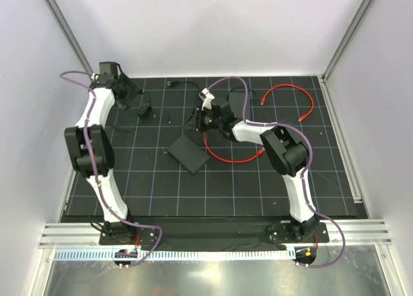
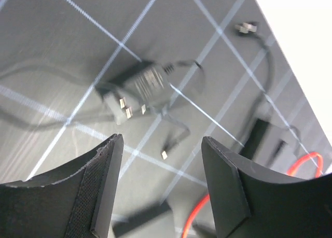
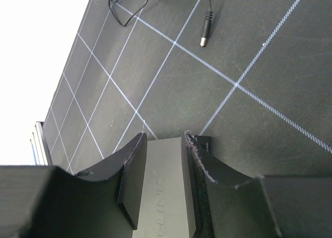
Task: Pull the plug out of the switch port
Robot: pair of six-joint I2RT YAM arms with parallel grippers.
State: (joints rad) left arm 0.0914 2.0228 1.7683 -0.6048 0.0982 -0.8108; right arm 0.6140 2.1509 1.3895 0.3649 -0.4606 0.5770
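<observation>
- White walls enclose a black gridded mat (image 1: pixel 213 193).
- Left gripper (image 2: pixel 162 142) hangs with jaws spread wide above a blurred power adapter (image 2: pixel 137 90).
- Right gripper (image 3: pixel 163 140) pinches the black switch (image 3: pixel 163 196).
- Barrel plug (image 3: pixel 205 33) lies loose on the mat, apart from the switch.

Dark grey switch (image 3: pixel 165 196), lettered face showing — black barrel plug (image 3: pixel 205 35) loose, well apart

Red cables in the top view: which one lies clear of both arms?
The far red cable, looped alone near the mat's far right corner. The centre red cable curves right beside the right arm.
</observation>
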